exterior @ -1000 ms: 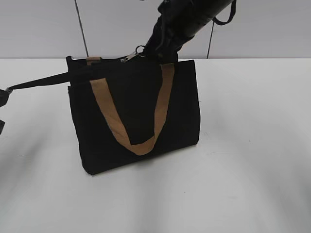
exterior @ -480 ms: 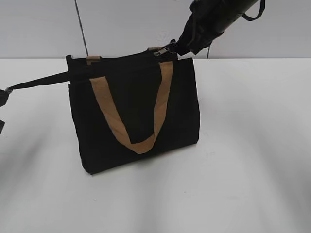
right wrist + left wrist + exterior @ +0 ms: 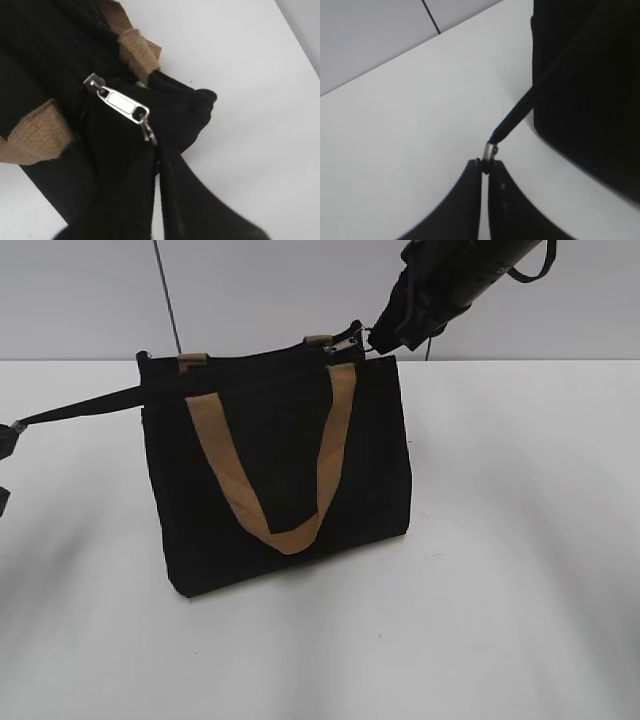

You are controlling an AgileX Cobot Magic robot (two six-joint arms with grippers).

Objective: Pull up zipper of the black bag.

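Observation:
The black bag (image 3: 280,470) stands upright on the white table, with a tan handle (image 3: 330,450) hanging down its front. The zipper's silver slider (image 3: 345,341) sits near the right end of the top rim. My right gripper (image 3: 375,337) is shut on its pull tab; the right wrist view shows the slider (image 3: 122,106) just ahead of the shut jaws (image 3: 156,150). My left gripper (image 3: 485,162) is shut on the metal end of a thin black strap (image 3: 520,110) that runs taut from the bag's left side (image 3: 80,408).
The white table (image 3: 500,590) spreads around the bag, with a grey wall (image 3: 250,290) behind it. A thin dark cable (image 3: 168,295) hangs down the wall behind the bag's left corner.
My right gripper has moved right along the top rim, and the slider has moved with it from near the middle to the right end. The left gripper and strap have stayed put.

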